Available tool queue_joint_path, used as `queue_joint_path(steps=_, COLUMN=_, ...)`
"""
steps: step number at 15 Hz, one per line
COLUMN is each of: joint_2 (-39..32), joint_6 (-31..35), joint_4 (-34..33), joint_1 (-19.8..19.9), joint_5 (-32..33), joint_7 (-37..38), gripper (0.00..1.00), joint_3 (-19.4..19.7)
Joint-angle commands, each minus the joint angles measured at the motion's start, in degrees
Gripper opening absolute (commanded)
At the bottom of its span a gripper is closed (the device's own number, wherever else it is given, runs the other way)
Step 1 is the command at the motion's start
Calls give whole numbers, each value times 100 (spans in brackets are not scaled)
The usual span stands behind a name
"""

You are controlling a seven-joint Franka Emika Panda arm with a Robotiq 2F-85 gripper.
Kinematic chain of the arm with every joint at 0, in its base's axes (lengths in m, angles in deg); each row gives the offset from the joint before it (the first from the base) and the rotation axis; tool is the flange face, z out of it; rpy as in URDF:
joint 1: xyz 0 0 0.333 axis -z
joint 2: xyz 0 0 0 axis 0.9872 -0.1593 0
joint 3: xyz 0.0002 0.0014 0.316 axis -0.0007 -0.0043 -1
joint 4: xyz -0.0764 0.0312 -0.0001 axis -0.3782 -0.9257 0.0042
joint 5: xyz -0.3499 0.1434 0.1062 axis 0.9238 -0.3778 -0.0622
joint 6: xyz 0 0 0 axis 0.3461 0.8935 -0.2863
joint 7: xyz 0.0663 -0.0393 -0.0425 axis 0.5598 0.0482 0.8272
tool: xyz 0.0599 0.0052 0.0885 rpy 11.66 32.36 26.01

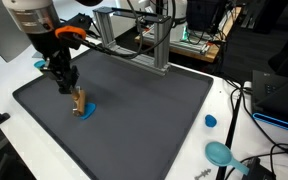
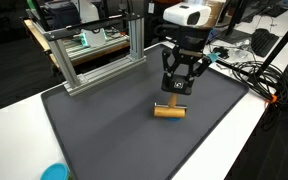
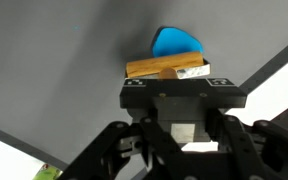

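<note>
My gripper [image 2: 177, 90] hangs just above a dark grey mat [image 2: 114, 130]. Its fingers stand partly apart and are closed on a black block with white markers [image 3: 184, 95], which hides the fingertips in the wrist view. A short wooden piece [image 2: 168, 111] lies on the mat right below and slightly ahead of the gripper, which holds it by its handle. It also shows in the wrist view as the wooden piece [image 3: 164, 68] with a pale metal frame. A small blue thing [image 1: 87, 112] lies against its far side and shows as a blue patch [image 3: 177, 42] beyond it. In an exterior view my gripper [image 1: 64, 82] is over the mat's left part.
An aluminium frame [image 2: 94, 50] stands along the mat's back edge. A small blue cap [image 1: 210, 121] and a teal scoop [image 1: 221, 153] lie on the white table [image 1: 234, 100] beside the mat. Cables and electronics crowd the table's edge [image 2: 254, 70].
</note>
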Motion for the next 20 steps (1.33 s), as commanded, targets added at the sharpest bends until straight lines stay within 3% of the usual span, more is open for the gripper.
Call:
queue_joint_path(steps=1, joint_2=-51, joint_6=225, joint_4=-144, joint_1=139, joint_5=-323, joint_7=-391, gripper=22, joint_3=-133)
queue_joint_path(steps=6, joint_2=-17, joint_6=266, joint_4=-85, joint_1=64, joint_5=-445, joint_7=-424, gripper=22, joint_3=-125)
queue_joint_path(steps=7, joint_2=-48, joint_6=305, joint_4=-20, joint_1=1, joint_5=-323, joint_7=-330, gripper=47, joint_3=-32)
queue_joint_path(steps=10, joint_2=-48, joint_6=305, joint_4=-20, joint_1=-3, joint_5=-359, joint_7=-330, gripper=47, joint_3=-48)
queue_joint_path(steps=11, joint_2=-48, joint_6=305, joint_4=-20, joint_1=-3, joint_5=-361, joint_7=-330, gripper=22, joint_3=-48)
queue_joint_path(steps=15, joint_2=-205, joint_6=69, joint_4=-98, joint_1=112, joint_5=-472, joint_7=-472, gripper=22, joint_3=-99)
queue_joint_path(steps=20, joint_2=-287, joint_6=-321, joint_4=-130, joint_1=364, joint_5=-968, joint_7=-1261, gripper=22, joint_3=-391)
